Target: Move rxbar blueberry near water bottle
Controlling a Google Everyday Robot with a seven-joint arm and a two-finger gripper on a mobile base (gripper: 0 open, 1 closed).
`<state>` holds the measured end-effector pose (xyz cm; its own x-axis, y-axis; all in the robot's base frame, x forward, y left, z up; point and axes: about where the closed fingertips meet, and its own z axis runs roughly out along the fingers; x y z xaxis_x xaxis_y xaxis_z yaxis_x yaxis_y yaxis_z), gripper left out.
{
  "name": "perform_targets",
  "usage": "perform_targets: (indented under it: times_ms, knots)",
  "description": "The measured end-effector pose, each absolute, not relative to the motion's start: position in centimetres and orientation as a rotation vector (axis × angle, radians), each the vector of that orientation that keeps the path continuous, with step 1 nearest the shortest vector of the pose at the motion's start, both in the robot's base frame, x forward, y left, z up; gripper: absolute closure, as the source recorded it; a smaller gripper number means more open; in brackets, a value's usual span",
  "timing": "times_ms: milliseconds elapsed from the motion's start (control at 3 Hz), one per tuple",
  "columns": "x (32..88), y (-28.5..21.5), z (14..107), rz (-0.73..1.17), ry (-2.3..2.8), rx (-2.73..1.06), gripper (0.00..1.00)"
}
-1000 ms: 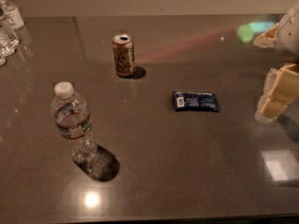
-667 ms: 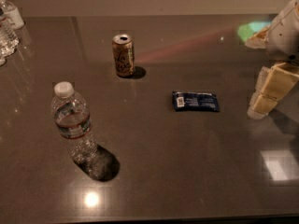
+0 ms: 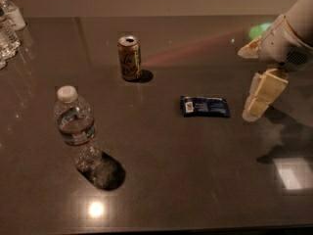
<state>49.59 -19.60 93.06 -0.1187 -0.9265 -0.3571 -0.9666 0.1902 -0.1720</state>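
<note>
The rxbar blueberry (image 3: 205, 106) is a flat dark blue wrapper with white print, lying flat on the dark table (image 3: 161, 180) right of centre. The water bottle (image 3: 77, 128) is clear and ribbed with a white cap and a blue-green label, standing upright at the front left. My gripper (image 3: 253, 112) hangs at the right, pointing down, just right of the bar and a little above the table. It holds nothing that I can see.
A gold-tan drink can (image 3: 129, 58) stands upright behind the bar, towards the back left. Several small clear bottles (image 3: 9, 26) cluster at the far left edge. My white arm (image 3: 288, 38) comes in from the upper right.
My gripper has moved left and slightly down towards the bar. The bar, the bottle and the can have not moved.
</note>
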Motion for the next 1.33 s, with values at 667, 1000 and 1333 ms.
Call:
perform_targets:
  times_ms: [667, 1000, 1333]
  knots:
    - [51.7, -17.6, 89.2, 0.234, 2.049, -1.817, 0.00]
    - [52.4, -16.7, 87.4, 0.267, 2.042, -1.825, 0.00]
    - [52.7, -15.7, 86.0, 0.289, 2.025, -1.836, 0.00]
